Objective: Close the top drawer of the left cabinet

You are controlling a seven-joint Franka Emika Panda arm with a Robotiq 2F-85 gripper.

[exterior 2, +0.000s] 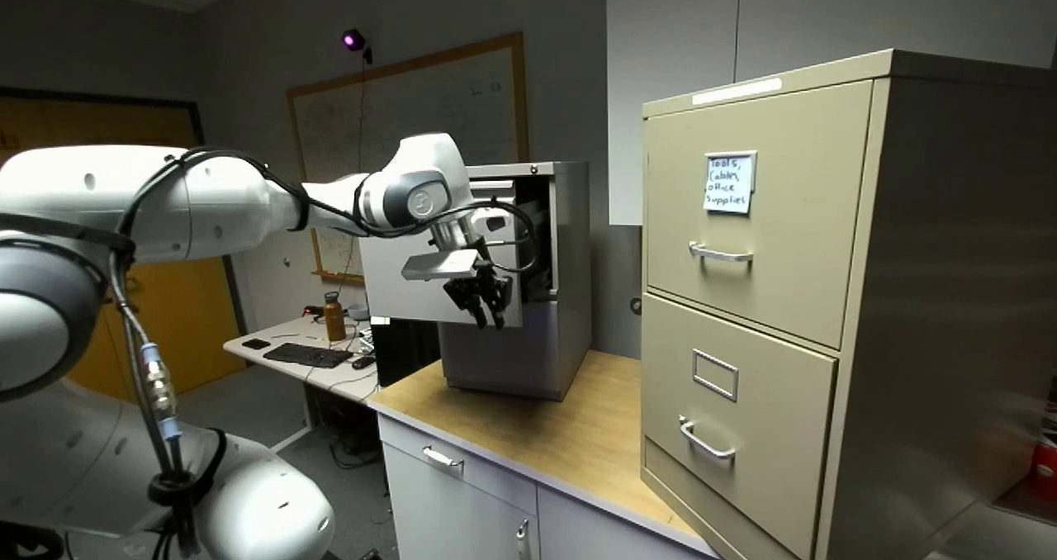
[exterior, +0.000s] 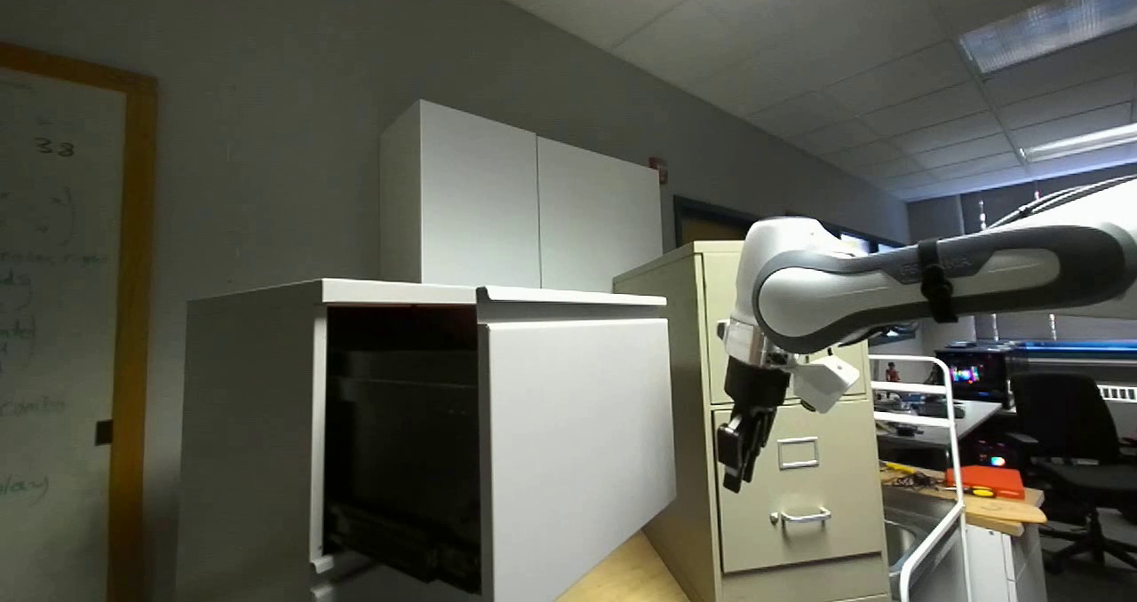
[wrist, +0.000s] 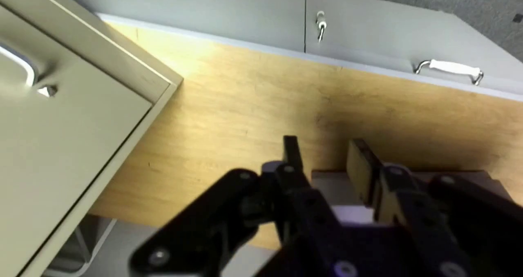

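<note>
The left cabinet (exterior: 249, 424) is a boxy light-grey metal cabinet; it also shows in an exterior view (exterior 2: 574, 287). Its top drawer (exterior: 577, 442) stands pulled well out, with a dark gap between front panel and body. The drawer's flat front also shows behind the arm (exterior 2: 396, 302). My gripper (exterior: 735, 476) points down in front of the drawer front, apart from it in that view; it also shows in an exterior view (exterior 2: 489, 319). In the wrist view the fingers (wrist: 323, 142) are apart with nothing between them. A grey part, seemingly of the cabinet, shows below and beyond them.
A beige filing cabinet (exterior 2: 743, 254) with handles stands beside the left cabinet on the wooden counter (exterior 2: 611, 403). A white two-door cabinet (exterior: 480, 202) hangs on the wall behind. A desk with keyboard (exterior 2: 305, 355) and bottle (exterior 2: 334, 319) stands farther back. Cables (exterior 2: 396, 230) hang along the arm.
</note>
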